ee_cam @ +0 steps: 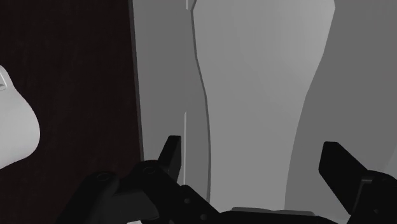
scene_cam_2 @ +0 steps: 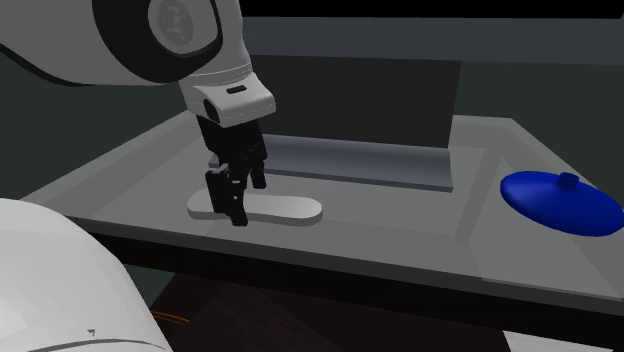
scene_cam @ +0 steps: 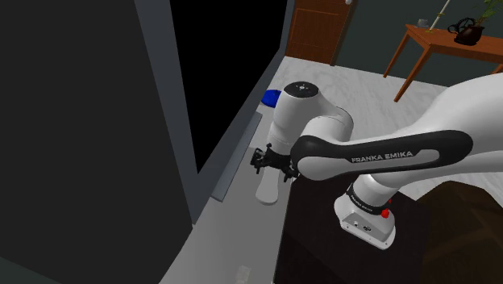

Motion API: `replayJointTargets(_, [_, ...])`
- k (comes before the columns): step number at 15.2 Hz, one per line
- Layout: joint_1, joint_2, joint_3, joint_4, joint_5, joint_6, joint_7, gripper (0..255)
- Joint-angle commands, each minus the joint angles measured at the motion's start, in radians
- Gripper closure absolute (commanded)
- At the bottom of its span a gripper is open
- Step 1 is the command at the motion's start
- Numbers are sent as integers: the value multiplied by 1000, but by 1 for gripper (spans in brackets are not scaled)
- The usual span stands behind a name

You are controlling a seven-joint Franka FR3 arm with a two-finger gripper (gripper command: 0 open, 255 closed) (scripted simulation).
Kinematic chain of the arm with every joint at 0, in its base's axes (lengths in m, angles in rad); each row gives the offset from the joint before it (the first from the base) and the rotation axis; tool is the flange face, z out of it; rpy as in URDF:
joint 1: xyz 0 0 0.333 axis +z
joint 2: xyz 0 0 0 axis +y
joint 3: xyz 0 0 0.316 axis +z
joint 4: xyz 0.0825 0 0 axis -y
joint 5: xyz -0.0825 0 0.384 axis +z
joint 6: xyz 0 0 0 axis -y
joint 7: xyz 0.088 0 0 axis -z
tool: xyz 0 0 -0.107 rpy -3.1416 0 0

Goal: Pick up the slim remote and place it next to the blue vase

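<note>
The slim remote (scene_cam_2: 290, 208) is a long, flat, pale grey bar lying on the grey tabletop (scene_cam_2: 400, 225). My black gripper (scene_cam_2: 238, 197) points down over its end toward the second exterior view's left. In the wrist view the remote (ee_cam: 261, 83) runs between my fingers (ee_cam: 170, 156), which stand open on either side of it with small gaps and do not touch it. The blue vase (scene_cam_2: 560, 203) is low and rounded, well off to the second exterior view's right, at the table's end. From the shoulder view, the gripper (scene_cam: 262, 159) hangs over the remote (scene_cam: 268, 187), and the vase (scene_cam: 270, 98) lies beyond.
A big dark screen (scene_cam_2: 350, 100) on a grey base (scene_cam_2: 360, 165) stands along the back of the table, just behind the remote. My dark stand (scene_cam: 322, 242) borders the table's near edge. A wooden side table (scene_cam: 435, 40) and a door (scene_cam: 318, 32) are far off.
</note>
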Motion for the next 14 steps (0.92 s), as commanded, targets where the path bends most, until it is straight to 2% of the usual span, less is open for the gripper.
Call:
replayJointTargets(1, [0,2,2,-1,1,3,0,0])
replayJointTargets(5, [0,2,2,-1,1,3,0,0])
replayJointTargets(6, [0,2,2,-1,1,3,0,255])
replayJointTargets(14, [0,1,2,-1,1,2,0,255])
